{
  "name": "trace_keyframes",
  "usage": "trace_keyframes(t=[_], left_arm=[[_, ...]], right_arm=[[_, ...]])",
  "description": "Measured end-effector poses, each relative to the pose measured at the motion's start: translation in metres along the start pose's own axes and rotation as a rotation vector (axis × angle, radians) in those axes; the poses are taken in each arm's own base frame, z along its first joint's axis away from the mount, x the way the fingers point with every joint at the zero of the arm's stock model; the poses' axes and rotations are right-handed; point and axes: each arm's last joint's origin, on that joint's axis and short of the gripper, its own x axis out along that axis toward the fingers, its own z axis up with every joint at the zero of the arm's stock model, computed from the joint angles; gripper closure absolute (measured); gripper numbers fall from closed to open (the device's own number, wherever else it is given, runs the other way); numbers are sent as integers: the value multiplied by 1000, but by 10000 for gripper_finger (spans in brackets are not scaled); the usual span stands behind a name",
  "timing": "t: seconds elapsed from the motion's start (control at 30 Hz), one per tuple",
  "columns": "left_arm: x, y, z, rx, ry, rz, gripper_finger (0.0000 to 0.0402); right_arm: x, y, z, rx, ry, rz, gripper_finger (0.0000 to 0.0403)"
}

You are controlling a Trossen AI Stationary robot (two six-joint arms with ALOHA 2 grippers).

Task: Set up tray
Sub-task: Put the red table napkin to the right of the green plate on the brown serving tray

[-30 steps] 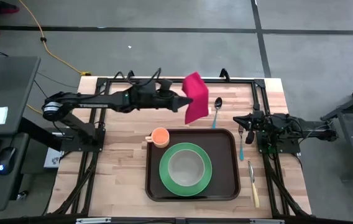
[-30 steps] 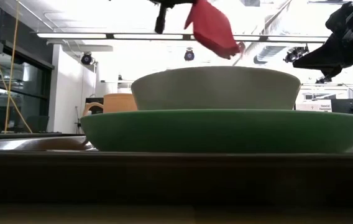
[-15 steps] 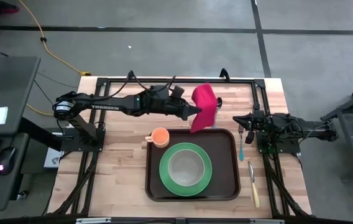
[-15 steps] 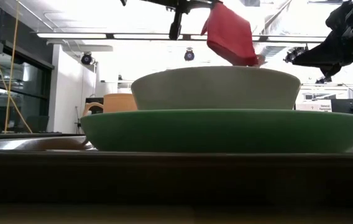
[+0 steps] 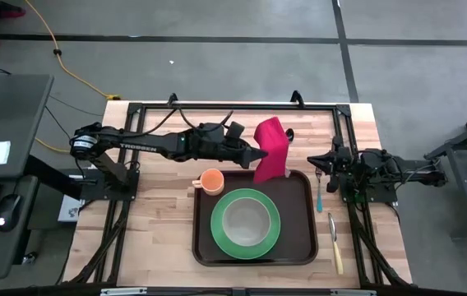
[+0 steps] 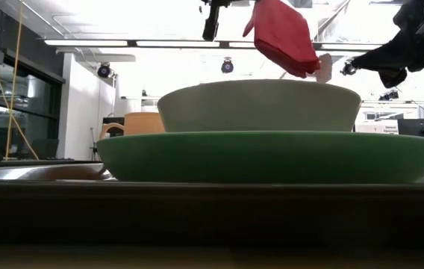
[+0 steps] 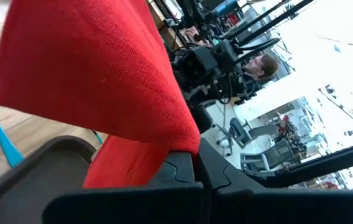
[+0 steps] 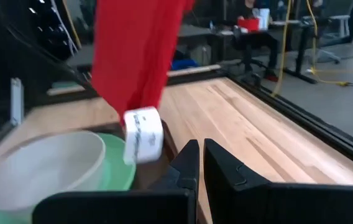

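Dark brown rectangular plastic tray (image 5: 306, 222), rounded corners, raised rim. Left end effector (image 5: 264, 154) grasps red cloth napkin (image 5: 272, 148) over tray's far edge. Right end effector (image 5: 318, 161) clenched, empty, near table's right edge.

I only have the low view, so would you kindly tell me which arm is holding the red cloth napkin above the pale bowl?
Observer: The left arm. Its left claw is shut on the red cloth napkin.
Operator: Thank you. Where over the table does it hang?
Observer: Over the far right corner of the dark brown rectangular plastic tray.
Operator: And the right claw?
Observer: The right claw is shut and empty, just right of the tray, by a blue-handled fork lying on the wooden table.
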Motion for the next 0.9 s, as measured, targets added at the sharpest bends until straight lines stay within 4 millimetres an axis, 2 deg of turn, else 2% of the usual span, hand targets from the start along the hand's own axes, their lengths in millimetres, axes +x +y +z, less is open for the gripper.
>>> trace_keyframes(t=[0.23, 0.53, 0.63, 0.9], left_arm=[[8, 2, -10, -15, 15, -1, 389], [37, -1, -12, -20, 53, -78, 389], [42, -6, -9, -14, 57, -103, 389], [47, -3, -12, -12, 74, -88, 389]], right_arm=[[0, 2, 7, 36, -62, 62, 402], [1, 4, 7, 76, -54, 122, 397], [1, 5, 8, 88, -59, 132, 382], [0, 6, 15, 144, -117, 169, 317]])
